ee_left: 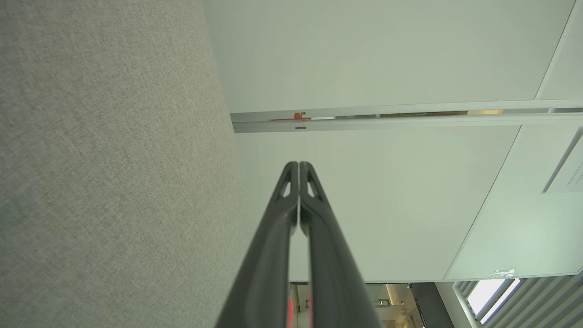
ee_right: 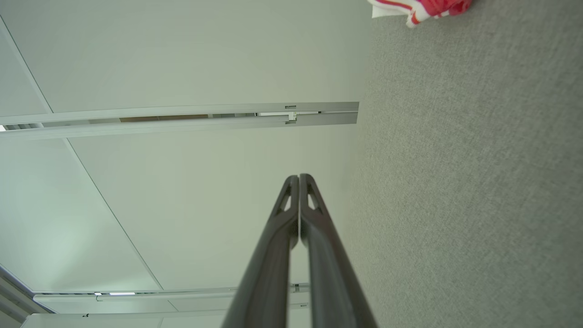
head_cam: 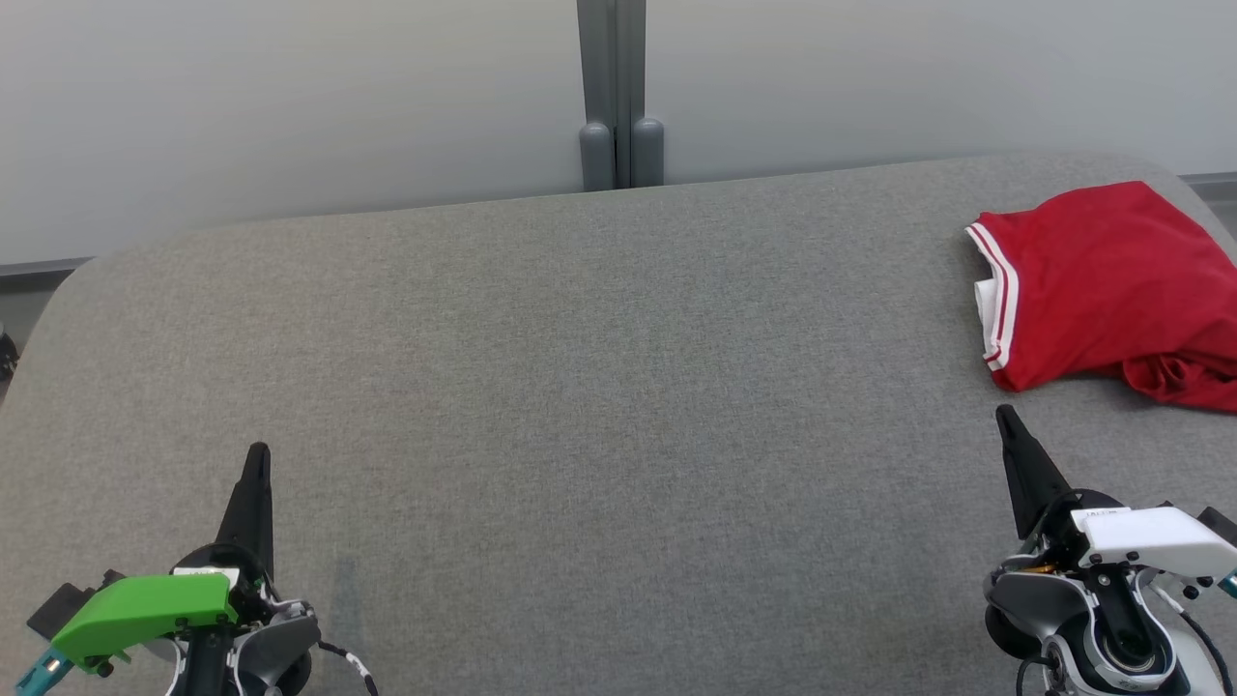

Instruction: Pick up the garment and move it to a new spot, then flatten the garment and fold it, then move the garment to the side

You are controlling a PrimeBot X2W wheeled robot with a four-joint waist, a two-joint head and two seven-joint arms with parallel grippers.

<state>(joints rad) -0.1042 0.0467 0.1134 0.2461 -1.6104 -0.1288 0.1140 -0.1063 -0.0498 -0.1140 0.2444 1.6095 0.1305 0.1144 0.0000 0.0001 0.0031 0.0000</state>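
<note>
1. table (head_cam: pixel 541 367) — grey cloth-covered top with rounded far corners, the largest thing here. the garment (head_cam: pixel 1111 280) lies at its far right and runs past the right edge of the head view, so i cannot tell how close it sits to the table's own edge. my guess at the risk: a tug toward the right could drag it over the side.
2. garment, risk: it looks doubled over in layers. a shallow pinch would likely lift one ply and let the rest trail or fall open unevenly. too deep a pinch might snag the table covering.
3. right gripper (head_cam: pixel 1005 414) — near right, just short of the garment's near edge, not touching it. fingers pressed together, nothing between them. going in like that it would probably only shove and bunch the fabric, so it needs to spread first.
4. left gripper (head_cam: pixel 257 449) — near left, well apart from the garment, fingers likewise together and empty. a reach across looks long and could tangle with the other arm.
5. garment, whole: bright red, soft, matte, a rough slab with shallow creases on top.
6. white trim (head_cam: pixel 995 290) down its left edge, striped red, with a white inner layer peeking below.
7. smallest: crumpled bunch (head_cam: pixel 1174 377) of red at its near right corner.
</note>
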